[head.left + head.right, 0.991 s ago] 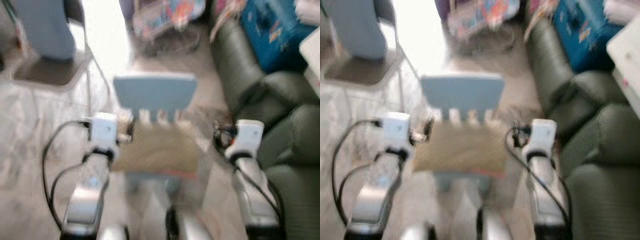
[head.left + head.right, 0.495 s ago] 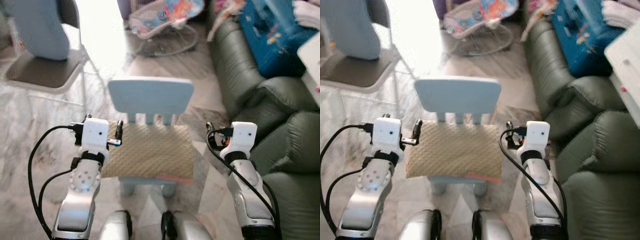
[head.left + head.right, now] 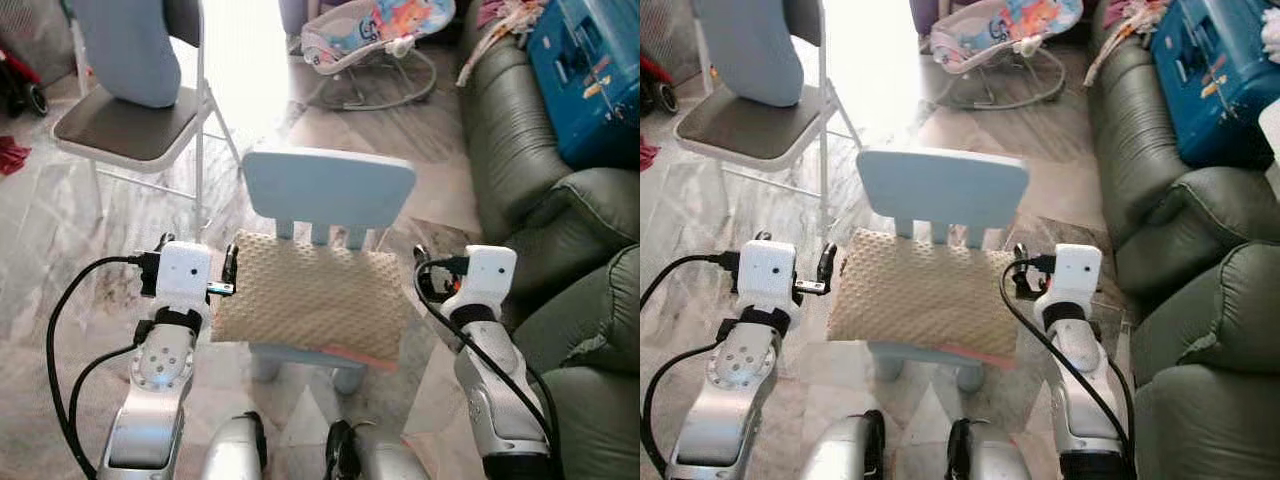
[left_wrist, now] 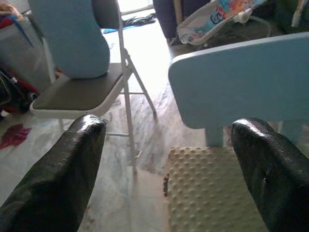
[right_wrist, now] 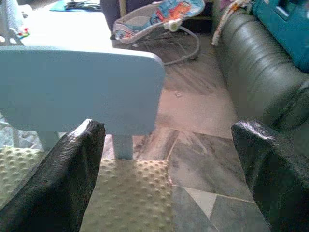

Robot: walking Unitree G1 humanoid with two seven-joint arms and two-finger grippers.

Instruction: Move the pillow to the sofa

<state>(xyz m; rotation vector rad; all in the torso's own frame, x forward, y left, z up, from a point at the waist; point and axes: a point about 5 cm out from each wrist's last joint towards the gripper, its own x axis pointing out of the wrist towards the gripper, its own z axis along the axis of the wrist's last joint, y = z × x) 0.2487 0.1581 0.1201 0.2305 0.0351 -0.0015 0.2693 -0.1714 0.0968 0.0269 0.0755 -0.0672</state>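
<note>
A beige bumpy pillow (image 3: pixel 310 300) lies on the seat of a small light-blue child's chair (image 3: pixel 330 188) straight in front of me. My left gripper (image 3: pixel 197 250) is at the pillow's left end, open, fingers (image 4: pixel 63 179) spread wide, with the pillow's corner (image 4: pixel 212 193) low between them. At the pillow's right end my right gripper (image 3: pixel 468 258) is open too, and the pillow's other corner (image 5: pixel 116 193) lies below its spread fingers (image 5: pixel 58 183). Neither gripper holds anything. The dark green sofa (image 3: pixel 560 230) runs along my right side.
A grey folding chair (image 3: pixel 125 125) with a light-blue cushion (image 3: pixel 130 50) stands at the back left. Behind the small chair is a baby bouncer (image 3: pixel 375 35). A blue box (image 3: pixel 600 70) lies on the sofa's far end. The floor is marble tile.
The blur has gone and the whole picture has shifted as the camera moved. Both grippers stay open at the pillow's two ends.
</note>
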